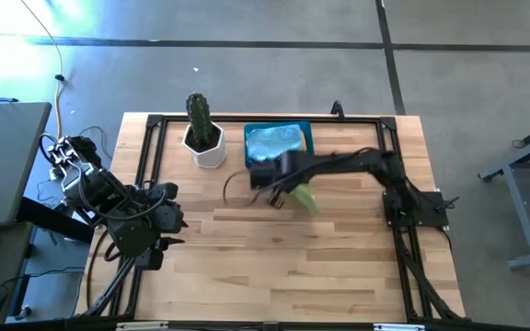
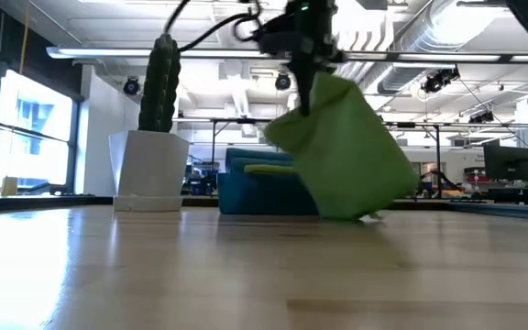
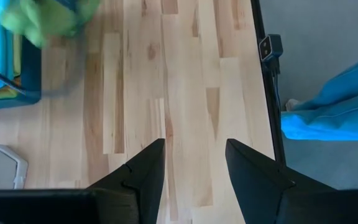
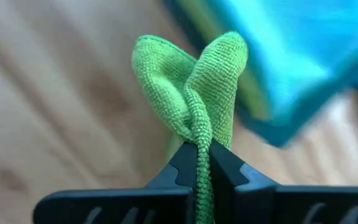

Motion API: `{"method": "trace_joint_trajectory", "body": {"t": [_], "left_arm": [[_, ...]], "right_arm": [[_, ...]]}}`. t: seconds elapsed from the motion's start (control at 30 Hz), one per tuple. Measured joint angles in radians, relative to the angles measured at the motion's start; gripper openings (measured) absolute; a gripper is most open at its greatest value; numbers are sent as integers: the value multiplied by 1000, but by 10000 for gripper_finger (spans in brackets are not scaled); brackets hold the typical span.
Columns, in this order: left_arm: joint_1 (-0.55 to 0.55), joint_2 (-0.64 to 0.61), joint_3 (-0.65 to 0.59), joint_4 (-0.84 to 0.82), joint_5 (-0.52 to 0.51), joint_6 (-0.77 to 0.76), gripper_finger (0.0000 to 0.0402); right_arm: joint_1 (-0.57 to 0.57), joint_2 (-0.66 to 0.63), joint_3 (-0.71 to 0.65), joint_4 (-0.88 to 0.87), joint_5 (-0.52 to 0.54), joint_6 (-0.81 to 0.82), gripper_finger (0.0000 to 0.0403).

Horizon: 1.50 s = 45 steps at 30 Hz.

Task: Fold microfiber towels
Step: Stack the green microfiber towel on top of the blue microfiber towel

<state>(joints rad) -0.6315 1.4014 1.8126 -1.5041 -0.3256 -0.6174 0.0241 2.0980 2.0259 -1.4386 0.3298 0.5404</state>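
A lime green microfiber towel (image 2: 346, 156) hangs from my right gripper (image 4: 199, 155), which is shut on it above the table's middle, just in front of the blue bin (image 1: 307, 138). The high view shows the same towel (image 1: 304, 198) below the gripper (image 1: 279, 179). A light blue towel (image 1: 274, 140) lies on top in the bin, with a yellowish cloth edge (image 2: 269, 169) showing at its rim. At the table's left side my left gripper (image 3: 194, 162) is open over bare wood, holding nothing. My right gripper pinches a bunched fold of the green towel (image 4: 197, 134) between its two fingers, several layers together. The fingers come from above, pointing steeply down. The towel hangs below them, slack and slanting; whether its lowest corner (image 2: 367, 214) touches the table I cannot tell.
A cactus in a white pot (image 1: 202, 136) stands at the far left, beside the bin. A black frame (image 1: 145, 165) runs along the table's edges. Bare wood (image 1: 283, 257) stretches over the near half of the table.
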Motion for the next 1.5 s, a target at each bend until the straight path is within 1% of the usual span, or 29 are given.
{"method": "trace_joint_trajectory", "body": {"t": [0.1,0.2,0.3,0.37,0.43,0.53,0.6,0.73,0.87,0.97,1.17,1.27,1.4,1.5], "left_arm": [[0,0,0,-11,0,0,158],[0,0,0,-31,0,0,158],[0,0,0,-49,-1,1,158],[0,0,0,-58,-4,13,158],[0,0,0,-62,-8,41,158],[0,0,0,-64,-29,77,158],[0,0,0,-66,-39,81,158],[0,0,0,-68,-45,82,158],[0,0,0,-68,-45,95,158],[0,0,0,-68,-45,110,158],[0,0,0,-67,-45,98,158],[0,0,0,-67,-45,65,158],[0,0,0,-67,-45,16,158],[0,0,0,-67,-45,-8,158]], "right_arm": [[-59,-92,-29,-60,71,7,4],[-124,-193,-48,-72,140,21,4],[-187,-277,-65,-71,187,44,4],[-221,-309,-74,-72,207,40,4],[-254,-320,-78,-100,251,40,3],[-309,-310,-78,-136,314,86,2],[-343,-296,-78,-131,333,86,2],[-395,-273,-78,-114,402,118,1],[-434,-235,-78,-68,354,133,1],[-425,-188,-78,7,342,131,1],[-393,-85,-78,250,284,34,1],[-376,-58,-78,365,275,1,1],[-355,-36,-78,501,221,-26,1],[-343,-11,-78,569,173,-28,1]]}}
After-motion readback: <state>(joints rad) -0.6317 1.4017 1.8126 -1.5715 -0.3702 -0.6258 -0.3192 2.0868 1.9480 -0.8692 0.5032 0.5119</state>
